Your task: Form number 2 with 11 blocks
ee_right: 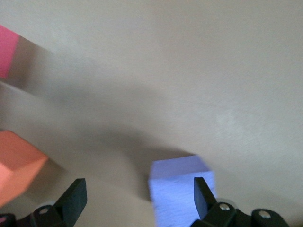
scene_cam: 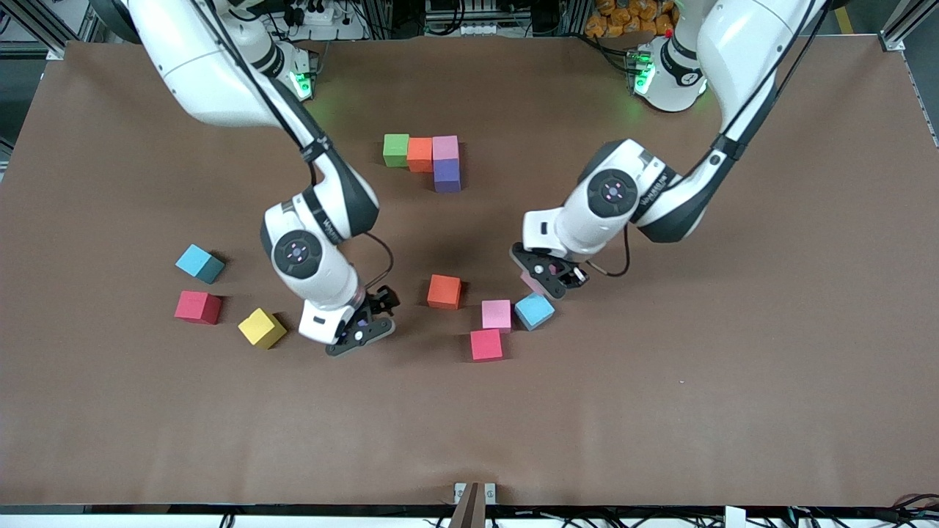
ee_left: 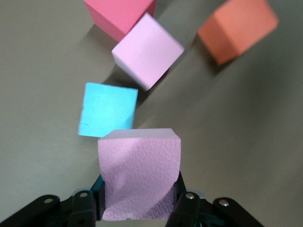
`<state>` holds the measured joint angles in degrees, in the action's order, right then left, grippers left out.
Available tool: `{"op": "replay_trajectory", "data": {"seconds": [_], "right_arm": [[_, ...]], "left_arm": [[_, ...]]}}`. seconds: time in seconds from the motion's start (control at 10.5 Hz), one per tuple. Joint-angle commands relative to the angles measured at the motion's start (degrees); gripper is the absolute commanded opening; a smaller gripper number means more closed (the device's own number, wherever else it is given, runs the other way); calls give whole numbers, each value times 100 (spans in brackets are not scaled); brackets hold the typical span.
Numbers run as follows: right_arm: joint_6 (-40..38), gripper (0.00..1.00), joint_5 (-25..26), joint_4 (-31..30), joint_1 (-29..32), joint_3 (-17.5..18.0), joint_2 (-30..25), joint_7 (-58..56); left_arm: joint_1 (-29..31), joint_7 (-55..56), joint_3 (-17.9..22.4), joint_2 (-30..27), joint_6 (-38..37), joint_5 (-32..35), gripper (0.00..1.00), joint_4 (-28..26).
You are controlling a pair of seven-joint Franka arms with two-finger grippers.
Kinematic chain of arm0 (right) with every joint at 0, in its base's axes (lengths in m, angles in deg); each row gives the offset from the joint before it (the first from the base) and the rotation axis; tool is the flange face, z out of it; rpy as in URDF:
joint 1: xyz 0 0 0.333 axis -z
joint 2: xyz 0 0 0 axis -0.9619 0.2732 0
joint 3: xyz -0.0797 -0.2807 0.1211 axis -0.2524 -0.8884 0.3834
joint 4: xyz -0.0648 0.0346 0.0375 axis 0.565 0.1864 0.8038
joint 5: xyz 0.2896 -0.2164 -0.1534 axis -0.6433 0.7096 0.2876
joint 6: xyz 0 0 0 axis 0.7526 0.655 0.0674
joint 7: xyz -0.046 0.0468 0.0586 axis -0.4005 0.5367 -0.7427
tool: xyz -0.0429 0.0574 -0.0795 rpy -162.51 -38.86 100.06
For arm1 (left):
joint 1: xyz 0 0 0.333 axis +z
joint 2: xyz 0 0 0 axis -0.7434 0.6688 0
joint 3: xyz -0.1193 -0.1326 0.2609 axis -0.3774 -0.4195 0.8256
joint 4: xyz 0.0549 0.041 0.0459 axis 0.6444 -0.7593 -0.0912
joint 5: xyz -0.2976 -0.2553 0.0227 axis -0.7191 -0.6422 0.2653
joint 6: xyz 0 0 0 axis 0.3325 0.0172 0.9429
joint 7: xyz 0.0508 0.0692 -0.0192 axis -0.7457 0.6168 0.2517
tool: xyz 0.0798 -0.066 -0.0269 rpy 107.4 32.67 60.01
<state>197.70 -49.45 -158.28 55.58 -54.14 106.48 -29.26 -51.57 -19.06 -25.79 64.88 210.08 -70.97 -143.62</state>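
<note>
Four blocks start the number 2 near the robots' bases: green (scene_cam: 396,149), orange (scene_cam: 419,154) and pink (scene_cam: 445,147) in a row, with purple (scene_cam: 447,175) against the pink one, nearer the camera. My left gripper (scene_cam: 546,282) (ee_left: 139,198) is shut on a pink block (ee_left: 139,175), well above the table beside a light blue block (scene_cam: 534,311) (ee_left: 108,109). My right gripper (scene_cam: 363,326) (ee_right: 138,189) is open and well above the table, with a purple block (ee_right: 182,194) below its fingers, nearer to one finger.
Loose blocks lie mid-table: orange (scene_cam: 444,291) (ee_left: 237,29), pink (scene_cam: 497,314) (ee_left: 147,49) and red (scene_cam: 486,345) (ee_left: 118,16). Toward the right arm's end lie light blue (scene_cam: 199,263), red (scene_cam: 198,306) and yellow (scene_cam: 261,327) blocks.
</note>
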Motion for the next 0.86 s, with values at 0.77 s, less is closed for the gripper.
{"op": "replay_trajectory", "data": {"seconds": [0.77], "right_arm": [[110, 100, 126, 83, 107, -54, 325, -401]], "left_arm": [[-1833, 8462, -94, 268, -362, 810, 0, 322]]}}
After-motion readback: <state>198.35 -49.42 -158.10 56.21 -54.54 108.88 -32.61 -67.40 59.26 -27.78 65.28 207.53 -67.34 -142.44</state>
